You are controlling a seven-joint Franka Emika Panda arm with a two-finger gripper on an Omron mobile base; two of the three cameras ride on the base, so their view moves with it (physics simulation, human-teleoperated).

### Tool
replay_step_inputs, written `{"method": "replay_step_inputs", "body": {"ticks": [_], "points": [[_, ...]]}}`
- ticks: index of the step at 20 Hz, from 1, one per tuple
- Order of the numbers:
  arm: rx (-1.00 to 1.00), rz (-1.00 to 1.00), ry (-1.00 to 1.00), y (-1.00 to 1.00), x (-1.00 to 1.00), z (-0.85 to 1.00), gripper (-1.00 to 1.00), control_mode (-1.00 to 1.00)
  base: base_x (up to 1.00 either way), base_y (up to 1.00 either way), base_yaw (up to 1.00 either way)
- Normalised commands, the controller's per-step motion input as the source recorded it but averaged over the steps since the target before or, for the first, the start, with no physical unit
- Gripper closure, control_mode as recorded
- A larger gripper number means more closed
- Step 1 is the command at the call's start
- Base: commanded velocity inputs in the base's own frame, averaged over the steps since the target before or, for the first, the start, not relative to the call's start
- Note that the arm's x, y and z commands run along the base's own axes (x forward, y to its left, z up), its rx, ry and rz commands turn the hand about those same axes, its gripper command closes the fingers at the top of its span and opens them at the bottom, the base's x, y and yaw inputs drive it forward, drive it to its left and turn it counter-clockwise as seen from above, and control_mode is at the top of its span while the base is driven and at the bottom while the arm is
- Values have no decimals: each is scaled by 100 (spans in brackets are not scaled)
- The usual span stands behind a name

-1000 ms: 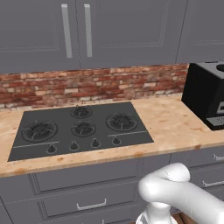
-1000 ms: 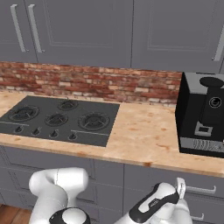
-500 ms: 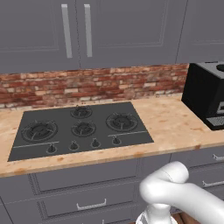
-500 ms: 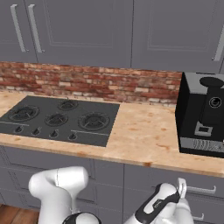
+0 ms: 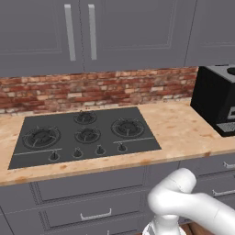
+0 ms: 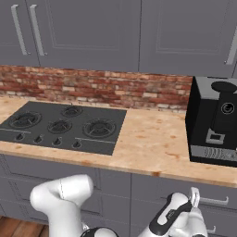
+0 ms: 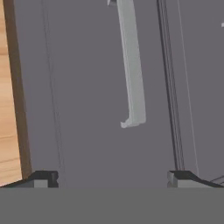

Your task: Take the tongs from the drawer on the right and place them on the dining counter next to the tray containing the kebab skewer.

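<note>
The arm [image 5: 183,206] sits a touch higher and further right in the left base view than a second ago, its white elbow edging up from the bottom edge. In the right base view the tool [image 6: 192,203] has crept slightly to the right against the cabinet fronts. The worktop [image 6: 152,143], hob [image 5: 85,133] and black coffee machine [image 6: 215,122] lie just as they did, so the base has not driven.

The tool stands released, its jaws spread wide, with nothing between them. In the hand view its two dark fingertips [image 7: 43,179] rise at the bottom corners, well apart, and between them is a flat dark-grey drawer front [image 7: 96,109] carrying a silver bar handle [image 7: 131,65]. The handle's hooked end is above the gap, not touching either tip. A strip of wood-look worktop [image 7: 8,96] runs along the left edge of that view.

The base views give what the hand view cannot: the brick wall [image 5: 92,87], the upper cabinets [image 6: 115,32] and the panelled drawers [image 5: 87,202] under the hob. The right base view shows the tool just beside a drawer handle [image 6: 214,201] below the coffee machine. I cannot tell where the tongs are; the drawer fronts are closed.
</note>
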Motion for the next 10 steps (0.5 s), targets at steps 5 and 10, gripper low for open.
{"method": "replay_step_inputs", "body": {"ticks": [5, 10], "points": [[0, 0, 0, -12, 26, -22, -100, -100, 0, 0, 0], [0, 0, 0, -12, 27, -23, -100, -100, 0, 0, 0]]}}
